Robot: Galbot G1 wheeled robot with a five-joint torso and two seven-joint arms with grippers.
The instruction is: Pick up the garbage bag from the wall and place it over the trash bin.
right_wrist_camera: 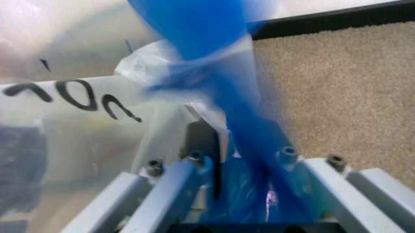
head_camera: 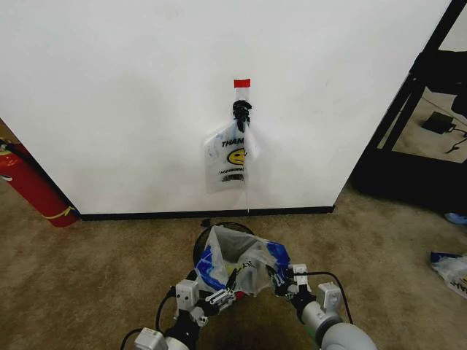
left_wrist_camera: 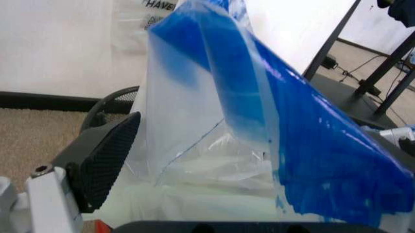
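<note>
The garbage bag point(head_camera: 241, 257), crinkly translucent white with blue patches, stands opened up over the black wire trash bin point(head_camera: 199, 246) on the carpet just in front of the wall point(head_camera: 131, 95). My right gripper point(head_camera: 282, 278) is shut on the bag's right edge; blue plastic point(right_wrist_camera: 241, 160) runs pinched between its fingers. At the bag's lower left edge is my left gripper point(head_camera: 219, 295), open, with one black finger pad point(left_wrist_camera: 107, 160) right beside the bag's film point(left_wrist_camera: 259, 126). The bin's rim point(left_wrist_camera: 110, 99) shows behind that pad.
A flat white "THANK YOU" smiley bag point(head_camera: 232, 157) hangs from a black hook point(head_camera: 241, 111) under a red tape strip point(head_camera: 241, 83). A red fire extinguisher point(head_camera: 29, 186) stands at the left, a black frame point(head_camera: 398, 117) at the right, and loose bags point(head_camera: 452, 270) lie on the carpet.
</note>
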